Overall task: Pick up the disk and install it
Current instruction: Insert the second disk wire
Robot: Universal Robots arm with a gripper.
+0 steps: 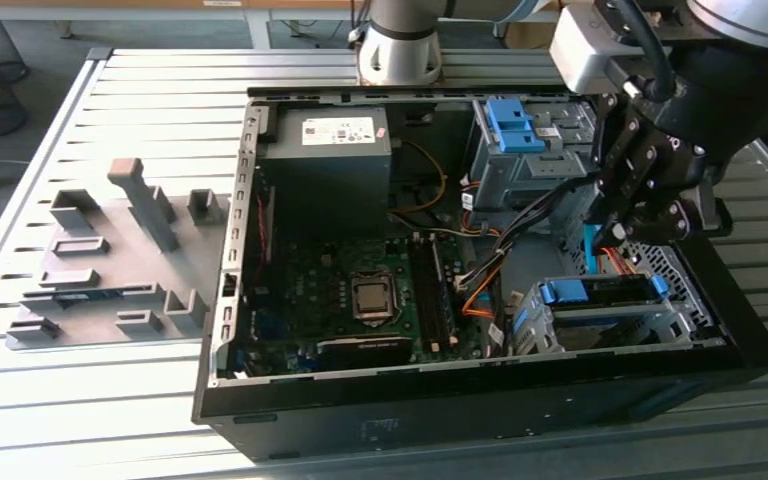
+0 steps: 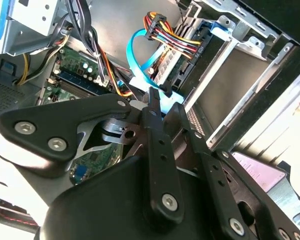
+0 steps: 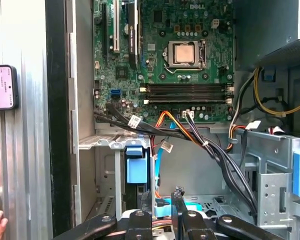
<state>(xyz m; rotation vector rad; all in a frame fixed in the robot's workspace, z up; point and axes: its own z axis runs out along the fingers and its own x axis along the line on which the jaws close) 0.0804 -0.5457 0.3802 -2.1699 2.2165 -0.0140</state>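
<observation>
One black metal hand [image 1: 620,238] hovers over the steel drive cage [image 1: 611,325] (blue-railed), fingers slightly apart, gripping nothing.

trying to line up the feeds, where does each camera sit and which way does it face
Exterior view: off the arm, above, looking down into the open black computer case; the arm and its gripper show.
First wrist view: on the arm, facing the green motherboard; the black gripper shows at one edge.
Second wrist view: on the arm, facing past the gripper at a light blue flat cable.
All three share the gripper and motherboard.
</observation>
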